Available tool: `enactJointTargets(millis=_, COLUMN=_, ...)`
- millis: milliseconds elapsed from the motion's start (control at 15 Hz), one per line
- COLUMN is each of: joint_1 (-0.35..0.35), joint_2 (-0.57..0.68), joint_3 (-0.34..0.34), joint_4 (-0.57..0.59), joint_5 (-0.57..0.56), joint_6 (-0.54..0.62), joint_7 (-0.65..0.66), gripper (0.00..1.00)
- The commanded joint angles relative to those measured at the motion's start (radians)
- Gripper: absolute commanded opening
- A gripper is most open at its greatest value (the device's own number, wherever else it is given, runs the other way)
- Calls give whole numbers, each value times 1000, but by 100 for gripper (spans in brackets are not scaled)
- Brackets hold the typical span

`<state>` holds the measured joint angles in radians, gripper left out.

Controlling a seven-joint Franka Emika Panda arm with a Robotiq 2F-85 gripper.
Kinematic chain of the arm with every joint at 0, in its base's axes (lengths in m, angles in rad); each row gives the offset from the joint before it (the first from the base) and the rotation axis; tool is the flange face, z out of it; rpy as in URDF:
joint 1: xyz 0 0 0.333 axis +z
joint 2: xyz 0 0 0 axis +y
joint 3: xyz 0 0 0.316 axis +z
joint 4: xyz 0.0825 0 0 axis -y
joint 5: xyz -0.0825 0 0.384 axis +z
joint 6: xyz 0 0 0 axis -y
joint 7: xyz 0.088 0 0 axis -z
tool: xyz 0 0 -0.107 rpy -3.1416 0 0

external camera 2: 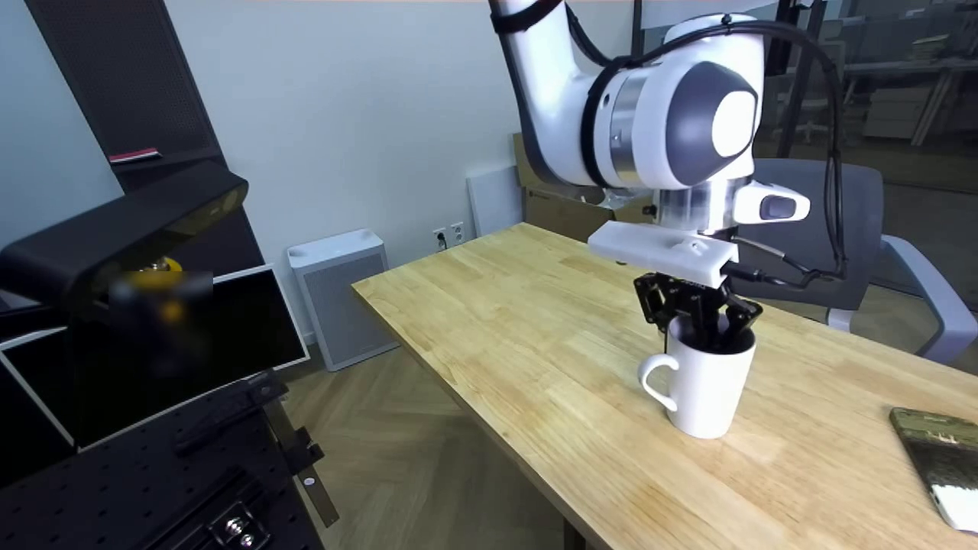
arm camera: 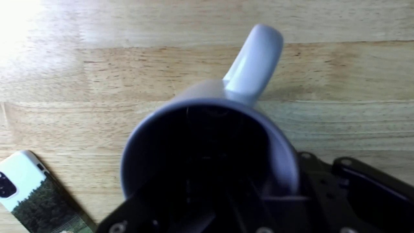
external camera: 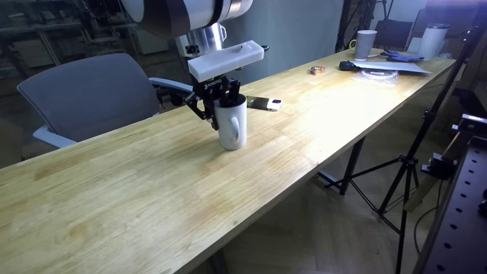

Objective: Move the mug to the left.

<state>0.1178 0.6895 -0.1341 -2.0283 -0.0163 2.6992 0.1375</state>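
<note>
The light grey-white mug is upright at the middle of the wooden table; I cannot tell whether its base touches the wood. It also shows in an exterior view, with its handle towards the table's front edge, and in the wrist view, seen from above. My gripper straddles the rim on the chair side: one finger is down inside the mug, the other lies along its outer wall. The fingers are partly open with the wall between them. The inner fingertip is hidden in the dark mug.
A phone lies flat near the mug; it also shows in the wrist view. Far along the table are a smaller cup, a tall tumbler, papers and gloves. A grey chair stands at the back edge.
</note>
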Motion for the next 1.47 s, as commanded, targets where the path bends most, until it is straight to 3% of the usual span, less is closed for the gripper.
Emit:
enactJointTargets(millis=0, joint_1=36, joint_2=7, joint_3=-45, joint_4=15, joint_5=-31, joint_6=5, joint_7=101, gripper=68)
enactJointTargets(millis=333, joint_1=173, joint_2=-12, joint_3=-178, joint_4=-10, joint_5=-62, joint_6=30, joint_7=336, gripper=99)
enactJointTargets(millis=733, joint_1=290, joint_2=-7, joint_3=-273, joint_4=6, joint_5=-91, joint_6=-56, joint_7=533, gripper=100)
enactJointTargets(millis=1400, joint_1=280, joint_2=-58, joint_3=-285, joint_4=8, joint_5=-168, joint_6=-107, joint_7=661, gripper=100)
